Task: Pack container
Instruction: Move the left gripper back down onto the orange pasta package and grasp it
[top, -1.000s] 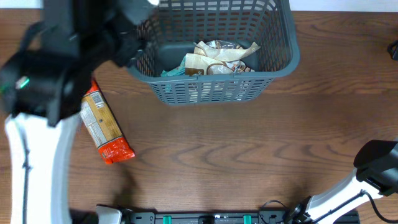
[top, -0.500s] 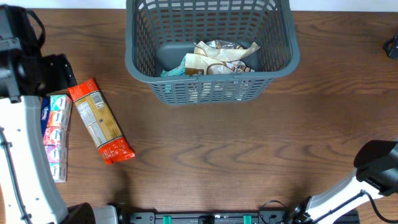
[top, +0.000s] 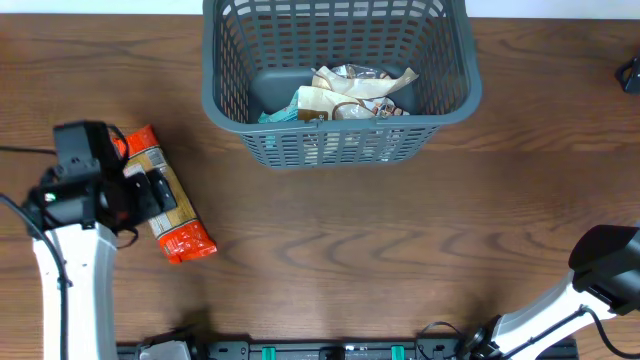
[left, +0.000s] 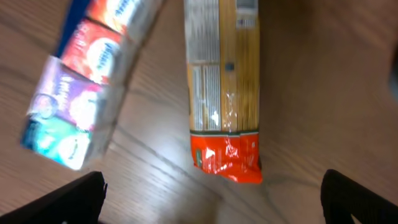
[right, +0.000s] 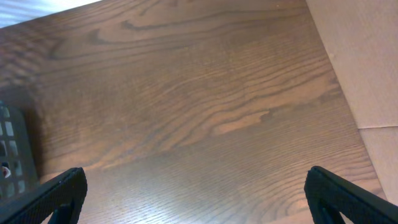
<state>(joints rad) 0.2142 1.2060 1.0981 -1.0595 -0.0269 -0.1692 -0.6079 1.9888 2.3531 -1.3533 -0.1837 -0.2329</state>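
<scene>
**Basket** (top: 340, 148): stands upright at the far middle of the table (top: 400, 250), mouth open. I see a few snack packs (top: 355, 92) heaped toward its near wall. The left part of its floor is bare, so room remains.

**Pasta pack** (left: 222, 93): lies flat on the wood, near-left of the basket and well apart from it. Not packed.

**Tissue strip** (left: 81, 93): lies flat beside the pasta pack, angled away from it. Overhead, my left arm hides it. Not packed.

**Left gripper** (left: 214, 196): fingers wide apart and empty, hanging over the pasta pack's red end.

**Right gripper** (right: 196, 186): fingers wide apart and empty, over bare wood at the near right. The table's right edge shows in its view.

**Progress**, by my reckoning: partly done, with at least two items left outside.

**Room**:
- Open wood runs between the pasta pack and the basket, with nothing there to snag on.
- The basket's thick rim is the one obstacle, since any load must clear it before going down.
- The tissue strip lies near enough that a finger might nudge it during a grasp.
</scene>
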